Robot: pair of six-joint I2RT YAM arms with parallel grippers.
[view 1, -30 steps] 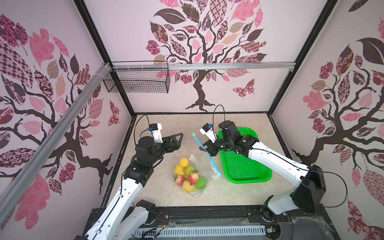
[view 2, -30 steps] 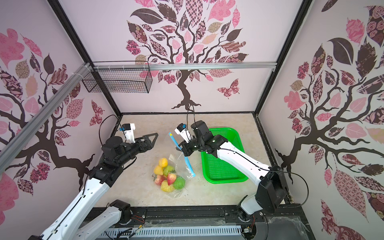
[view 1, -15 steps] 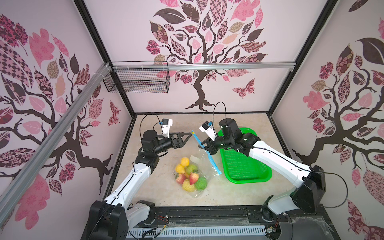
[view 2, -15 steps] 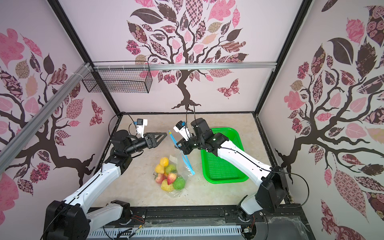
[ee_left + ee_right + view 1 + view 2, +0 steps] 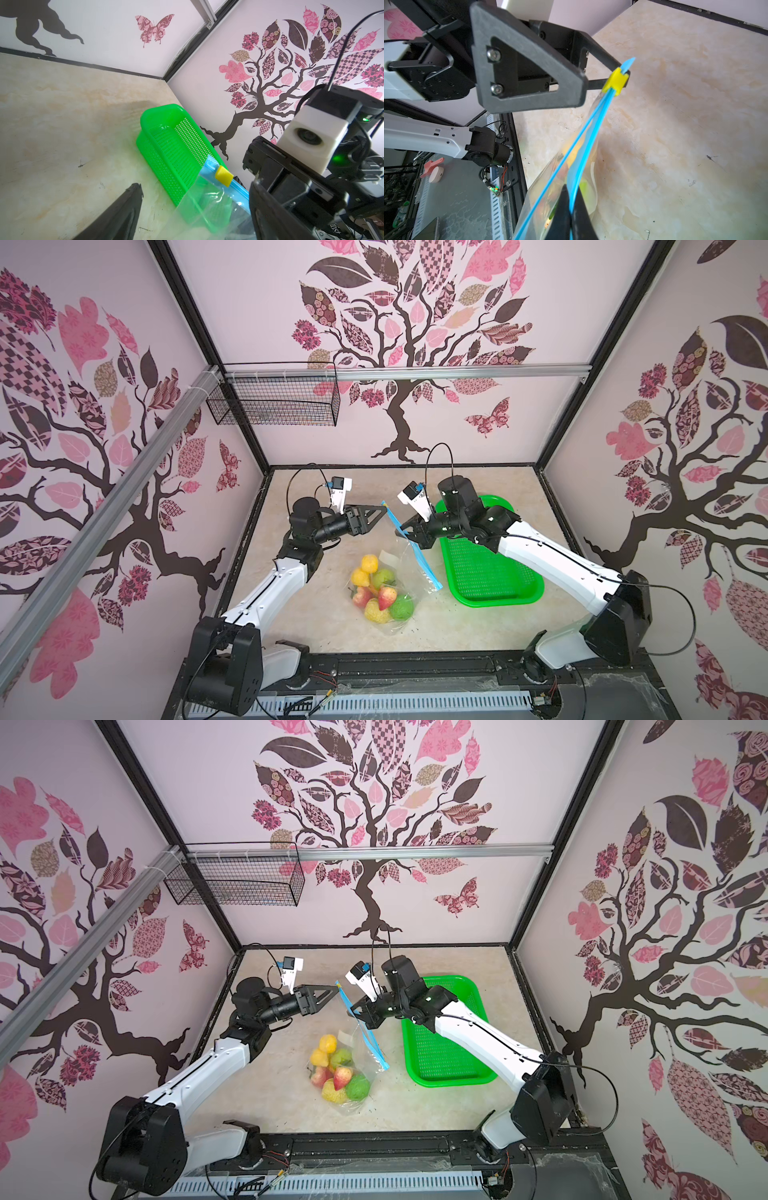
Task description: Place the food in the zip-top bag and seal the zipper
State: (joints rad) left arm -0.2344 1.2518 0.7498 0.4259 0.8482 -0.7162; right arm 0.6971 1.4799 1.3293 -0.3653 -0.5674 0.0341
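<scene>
Zip-top bag (image 5: pixel 417 572): left end effector (image 5: pixel 379 512) unclenched, jaws straddling the yellow slider (image 5: pixel 615 81) at the zipper's (image 5: pixel 415 549) raised end. Right end effector (image 5: pixel 409 536) clenched mid-strip. Strip slopes down beside the green basket (image 5: pixel 498 600). Food (image 5: pixel 380 593) is inside, resting on the worktop (image 5: pixel 316 614).

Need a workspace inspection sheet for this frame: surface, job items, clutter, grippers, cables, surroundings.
Surface: beige marbled tabletop, a few dark specks.
Job's things: zip-top bag rests on it with the food inside; zipper is lifted, and its two strips part below the yellow slider.
Clutter: green mesh basket, nothing seen in it.
Grippers: right gripper is shut on the zipper; left gripper is open, jaws on either side of the yellow slider.
Cables: black cable loops over both wrists, clear of the bag.
Surroundings: tree-decal walls; wire basket hung at the rail.
</scene>
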